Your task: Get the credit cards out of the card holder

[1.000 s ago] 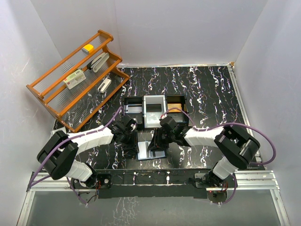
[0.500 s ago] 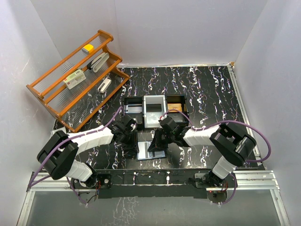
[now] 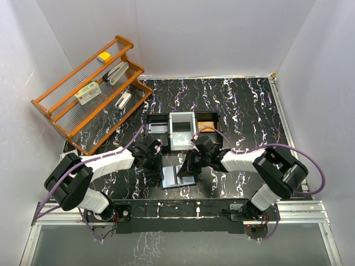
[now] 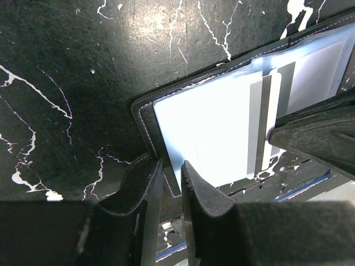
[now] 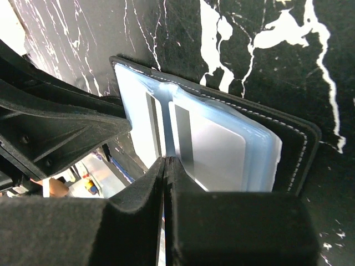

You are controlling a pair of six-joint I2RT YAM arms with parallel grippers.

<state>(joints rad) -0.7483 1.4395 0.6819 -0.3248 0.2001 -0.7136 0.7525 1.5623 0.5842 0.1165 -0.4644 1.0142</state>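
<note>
Found open and pockets-up on the table (image 3: pixel 249 105), close to its near edge and about midway along it: the card holder (image 3: pixel 178 176), with its long axis roughly along that edge. Pinned at the left flap by the left gripper (image 4: pixel 171 166), fingers narrow with the black edge between them. Met from the far right by the right gripper (image 5: pixel 166 160), fingers pressed fully together and tips at the fold, just where the inner edges of two cards (image 5: pixel 213 152) show through the clear pockets. Cannot tell whether a card edge is caught in that pinch.

Reaching the cards therefore falls to the right arm, with the pockets straight ahead of its tips and to either side. Likely calls for drawing a card out of its pocket while the left pinch anchors the holder against the pull.

Closed now on the right, part-open a second ago. Also shifted a little toward the far right at the right wrist. Much the same for holder and left arm.
</note>
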